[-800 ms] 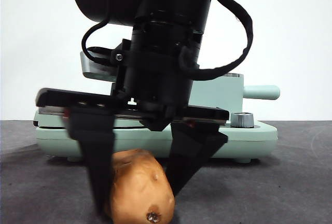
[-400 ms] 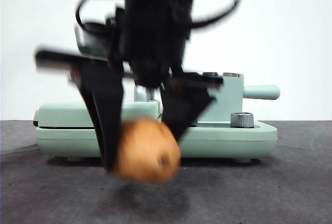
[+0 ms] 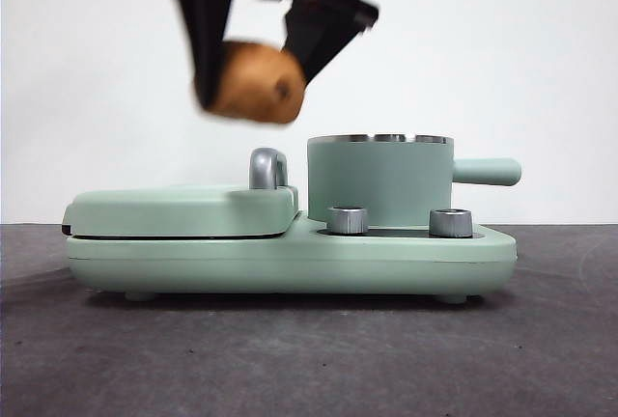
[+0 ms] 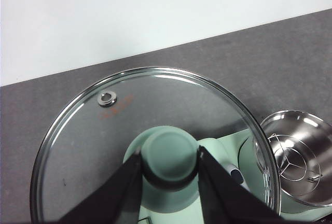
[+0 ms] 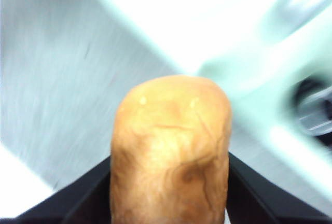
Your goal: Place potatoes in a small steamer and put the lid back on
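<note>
The dark grey, slightly grainy bench carries a long mint-green cooker base with rounded corners. On its 9 o'clock half lies the flat, smooth griddle cover; on its 3 o'clock half stands the small steamer, a cylindrical mint-green pot with a steel rim and a stubby handle pointing to 3 o'clock. Two ribbed metal dials sit in front of the pot. The round glass lid, steel-rimmed, is held aloft by the left tool, its black jaws clamped on the lid's mint-green knob. The right tool grips the potato, oblong, orange-brown and matte, in mid-air at about 10 o'clock from the pot's open mouth, well clear of the bench.
</note>
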Robot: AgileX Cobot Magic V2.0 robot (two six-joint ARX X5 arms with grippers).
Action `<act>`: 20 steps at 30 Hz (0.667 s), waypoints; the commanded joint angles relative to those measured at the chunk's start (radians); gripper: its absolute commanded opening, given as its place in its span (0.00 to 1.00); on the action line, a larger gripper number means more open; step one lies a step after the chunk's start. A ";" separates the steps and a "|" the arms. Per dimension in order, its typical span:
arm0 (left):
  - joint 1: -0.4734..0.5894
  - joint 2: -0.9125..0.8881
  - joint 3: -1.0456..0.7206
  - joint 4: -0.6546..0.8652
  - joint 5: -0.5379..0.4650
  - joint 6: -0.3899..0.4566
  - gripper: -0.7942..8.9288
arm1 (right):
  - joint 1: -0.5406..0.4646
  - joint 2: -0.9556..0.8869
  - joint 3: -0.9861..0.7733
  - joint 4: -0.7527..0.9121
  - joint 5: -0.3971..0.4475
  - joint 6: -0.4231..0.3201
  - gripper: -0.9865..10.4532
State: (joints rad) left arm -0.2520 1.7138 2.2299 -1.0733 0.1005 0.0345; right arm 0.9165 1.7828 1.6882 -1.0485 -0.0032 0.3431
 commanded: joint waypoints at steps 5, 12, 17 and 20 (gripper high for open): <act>0.000 0.005 0.039 0.023 0.000 0.015 0.09 | -0.196 0.021 0.166 0.002 -0.002 -0.121 0.31; 0.000 0.006 0.039 0.024 0.000 0.015 0.09 | -0.386 0.039 0.184 0.086 -0.071 -0.180 0.31; 0.000 0.006 0.038 0.026 0.000 0.015 0.09 | -0.460 0.091 0.184 0.109 -0.106 -0.203 0.31; 0.000 0.006 0.039 0.026 0.000 0.015 0.09 | -0.480 0.130 0.184 0.134 -0.110 -0.217 0.31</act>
State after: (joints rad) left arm -0.2508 1.7138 2.2299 -1.0733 0.1005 0.0380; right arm 0.4309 1.8889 1.8519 -0.9260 -0.1089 0.1505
